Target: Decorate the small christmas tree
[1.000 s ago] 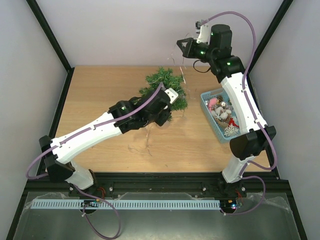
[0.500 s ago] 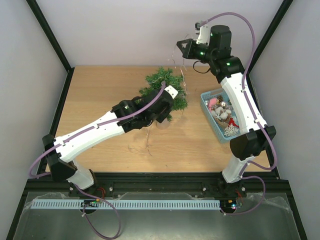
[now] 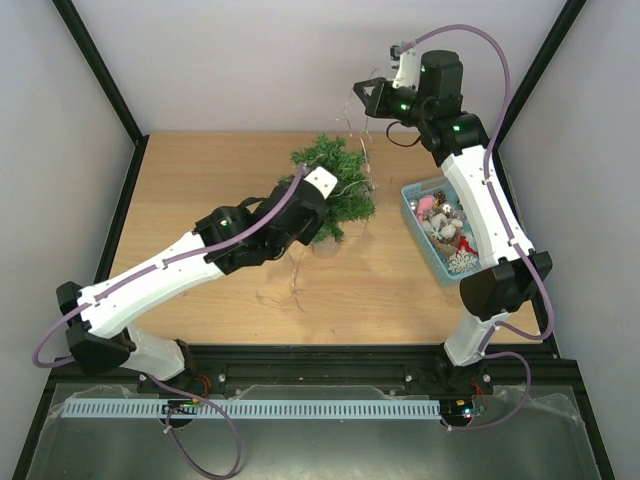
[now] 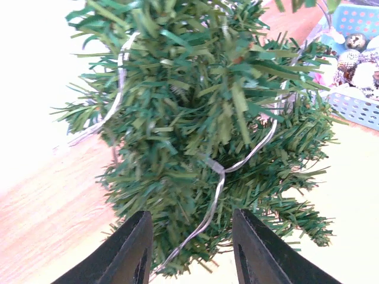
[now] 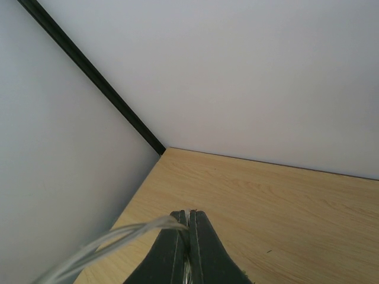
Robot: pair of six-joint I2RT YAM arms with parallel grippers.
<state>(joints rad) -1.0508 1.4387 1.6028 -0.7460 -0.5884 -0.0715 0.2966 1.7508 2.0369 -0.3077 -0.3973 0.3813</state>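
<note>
The small christmas tree [image 3: 340, 172] stands at the table's far middle and fills the left wrist view [image 4: 201, 106]. A thin silver wire garland [image 4: 220, 175] loops across its branches. My left gripper [image 4: 190, 218] is open and empty, its jaws close in front of the tree's lower branches with the wire between them; in the top view the wrist [image 3: 318, 186] covers the tree's near-left side. My right gripper [image 3: 360, 92] is raised high behind the tree, shut on the wire's upper end [image 5: 121, 238], which hangs down to the tree [image 3: 366, 140].
A light-blue plastic basket [image 3: 412, 192] of ornaments stands right of the tree, beside the right arm, and also shows at the top right of the left wrist view [image 4: 355, 107]. White walls with black posts close in the table's back and sides.
My left arm has swung left and its wrist has shifted left and slightly farther along the tree's near side. The right gripper has stayed in place, holding the wire.
</note>
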